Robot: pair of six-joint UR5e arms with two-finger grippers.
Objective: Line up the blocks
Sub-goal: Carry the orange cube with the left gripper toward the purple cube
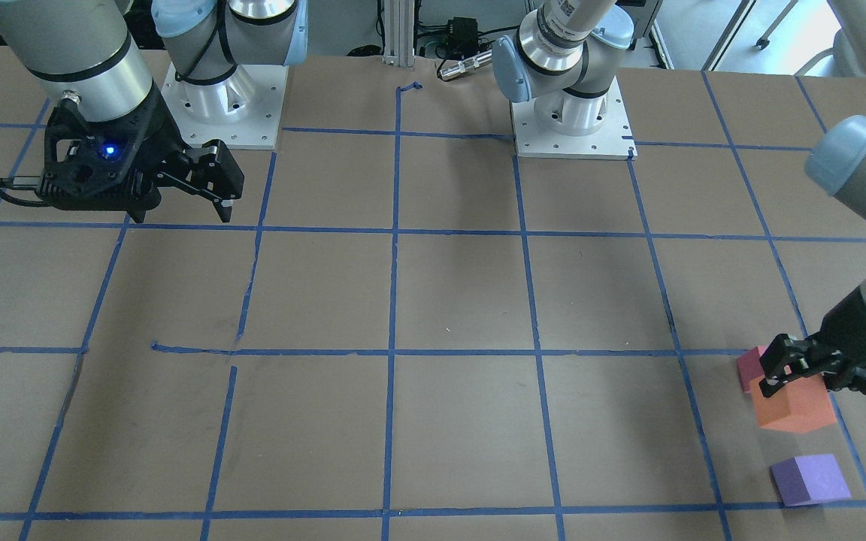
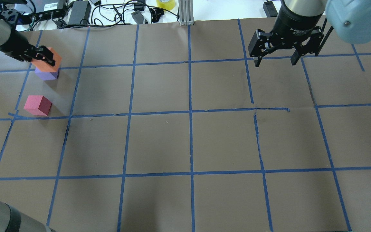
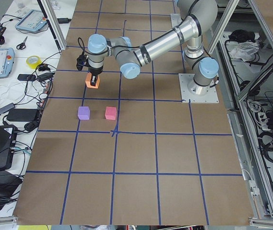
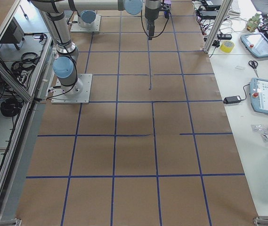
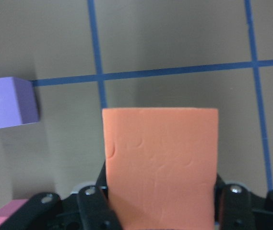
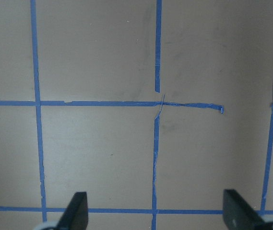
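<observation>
My left gripper (image 2: 40, 55) is shut on the orange block (image 2: 47, 60) and holds it above the table at the far left. In the left wrist view the orange block (image 5: 160, 163) fills the space between the jaws. The purple block (image 2: 46, 75) lies on the table just beneath and beside it, partly covered in the overhead view. The pinkish-red block (image 2: 37, 105) lies nearer the robot, apart from the purple one. In the front view the orange block (image 1: 794, 409) hangs between the pink block (image 1: 747, 367) and the purple block (image 1: 809, 479). My right gripper (image 2: 275, 59) is open and empty, high over the far right.
The brown table carries a grid of blue tape (image 2: 190, 111). Cables, power bricks and a yellow tape roll (image 2: 165, 4) lie beyond the far edge. The two arm bases (image 1: 222, 105) (image 1: 572, 120) stand at the robot's side.
</observation>
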